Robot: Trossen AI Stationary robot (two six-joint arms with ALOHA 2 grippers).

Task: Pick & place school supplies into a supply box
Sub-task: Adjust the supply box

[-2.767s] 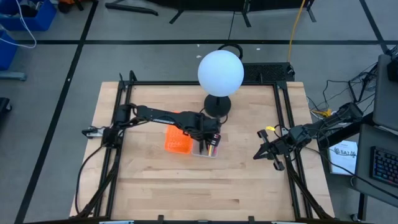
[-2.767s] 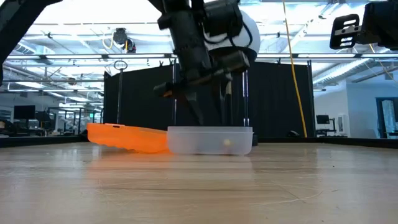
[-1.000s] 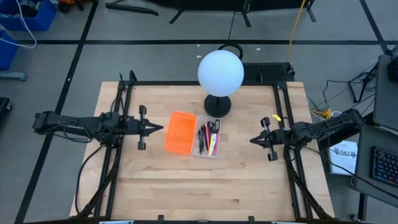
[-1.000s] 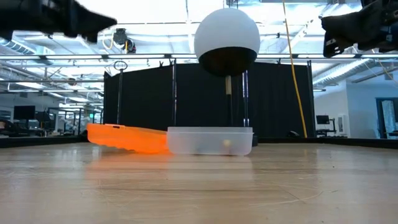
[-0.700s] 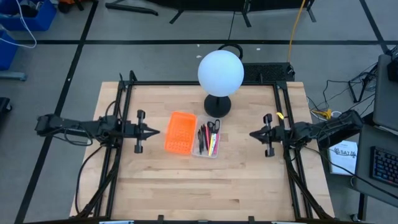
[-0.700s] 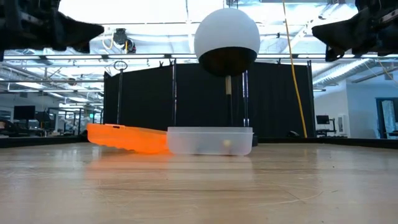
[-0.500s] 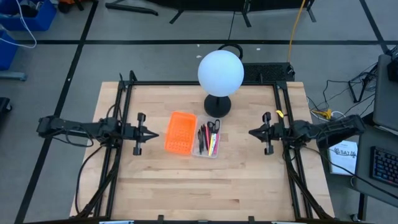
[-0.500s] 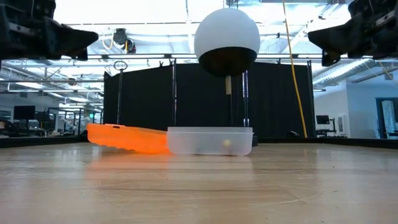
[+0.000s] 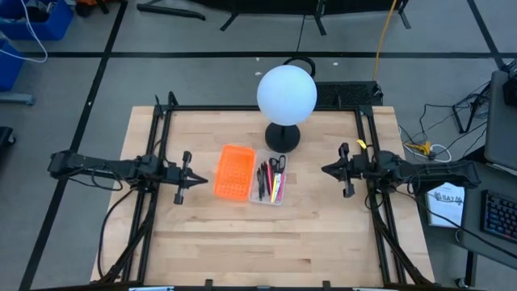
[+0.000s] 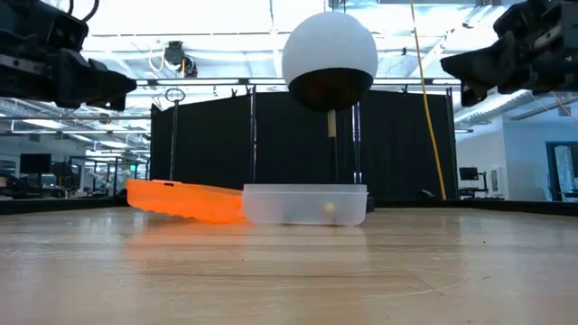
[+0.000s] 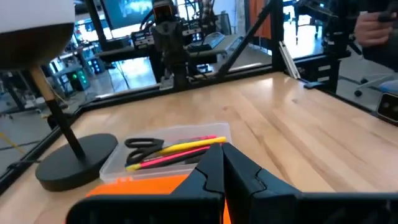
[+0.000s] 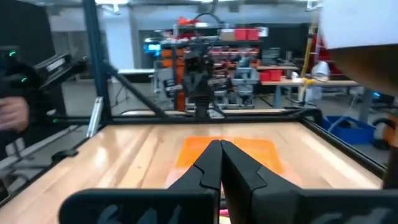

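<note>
The clear supply box (image 9: pixel 271 183) rests flat on the table's middle, with pink, yellow, black and red pens (image 11: pixel 177 151) and black-handled scissors (image 9: pixel 277 164) lying in it. An orange perforated rectangle (image 9: pixel 234 172) lies beside its left side. My left gripper (image 9: pixel 195 175) hovers shut above the table, left of the orange piece, pointing at it. My right gripper (image 9: pixel 324 170) hovers shut right of the box, pointing toward it. Both grippers are raised off the table in the low view, left (image 10: pixel 131 86) and right (image 10: pixel 445 61).
A lamp with a white globe (image 9: pixel 286 94) and a black round base (image 9: pixel 283 136) stands just behind the box. Black frame rails (image 9: pixel 158 145) run along the table's left and right sides. Bare wood (image 9: pixel 266 242) lies in front of the box.
My left gripper has drawn back toward the table's left edge and risen. My right gripper has shifted slightly toward the far edge and sunk a little. The left one has closed; the right one stayed shut. The box and its contents have kept still.
</note>
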